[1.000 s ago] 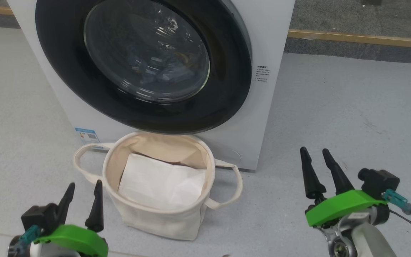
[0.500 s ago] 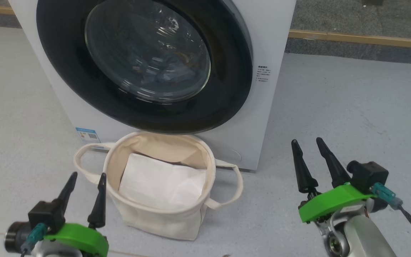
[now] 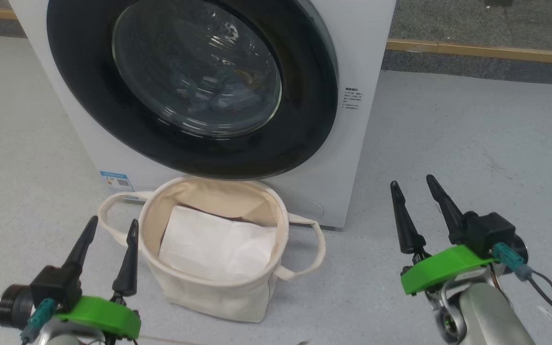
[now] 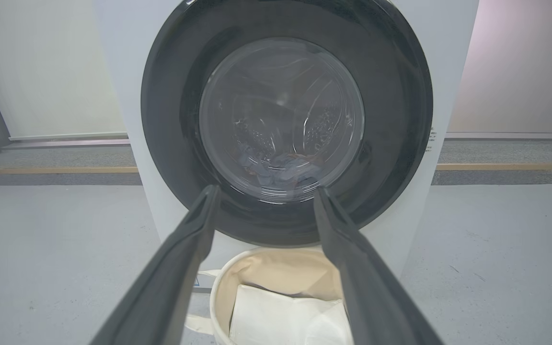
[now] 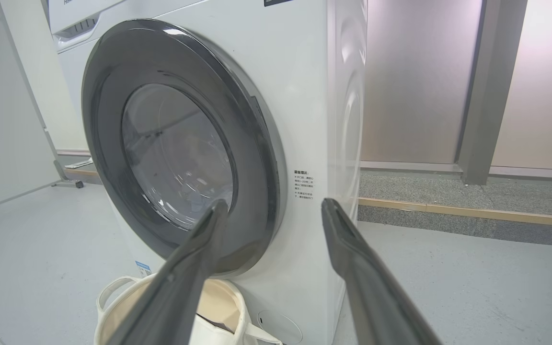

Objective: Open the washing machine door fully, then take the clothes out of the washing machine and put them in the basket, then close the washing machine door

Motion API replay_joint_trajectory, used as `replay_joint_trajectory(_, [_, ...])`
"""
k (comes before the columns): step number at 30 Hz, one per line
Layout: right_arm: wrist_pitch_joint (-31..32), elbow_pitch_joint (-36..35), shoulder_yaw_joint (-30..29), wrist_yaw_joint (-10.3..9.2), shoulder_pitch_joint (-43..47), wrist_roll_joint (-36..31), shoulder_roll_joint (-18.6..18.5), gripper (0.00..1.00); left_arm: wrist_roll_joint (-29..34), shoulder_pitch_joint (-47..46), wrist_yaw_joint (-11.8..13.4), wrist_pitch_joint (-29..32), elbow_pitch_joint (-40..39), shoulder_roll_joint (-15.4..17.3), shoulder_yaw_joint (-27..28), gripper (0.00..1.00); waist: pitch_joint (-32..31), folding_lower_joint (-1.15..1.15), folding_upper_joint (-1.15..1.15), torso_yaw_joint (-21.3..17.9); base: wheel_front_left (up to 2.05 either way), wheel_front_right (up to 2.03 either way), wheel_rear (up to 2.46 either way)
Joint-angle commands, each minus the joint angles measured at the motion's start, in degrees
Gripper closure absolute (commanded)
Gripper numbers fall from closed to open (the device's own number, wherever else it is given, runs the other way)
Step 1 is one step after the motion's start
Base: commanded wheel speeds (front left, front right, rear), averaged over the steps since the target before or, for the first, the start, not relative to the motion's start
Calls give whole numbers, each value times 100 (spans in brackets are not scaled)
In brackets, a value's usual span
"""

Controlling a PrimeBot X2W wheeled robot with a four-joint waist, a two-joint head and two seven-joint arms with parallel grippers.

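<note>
Left gripper [image 3: 114,220] and right gripper [image 3: 412,181] both spread wide, empty; left's just beside the basket [image 3: 283,215] rim, right's over open floor [image 3: 472,143].

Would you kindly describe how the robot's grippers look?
The left gripper and right gripper each have two long, tapered black fingers on a bright green mount, beside a black block with a teal connector. Thin dark cables trail from the right one.

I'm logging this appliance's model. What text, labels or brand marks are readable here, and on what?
No text is legible enough to quote.
Black printed label on the washing machine front, right of the door: too small.
Blue sticker at its lower left: blurred.
Dark top-edge label: cut off.
</note>
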Motion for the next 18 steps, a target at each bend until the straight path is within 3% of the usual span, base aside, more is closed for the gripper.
replay_joint_trajectory(1, [-70, -186, 143, 0, -337, -96, -33, 0, 100, -371, 1, -75, -194, 215, 265, 0, 2, 0, 0, 1, 0, 0, 0])
replay_joint_trajectory(18, [-70, -179, 26, 0, -312, 158, -33, 0, -188, -401, -284, -75, -24, 24, 470, 0, 28, 0, 0, -17, 0, 0, 0])
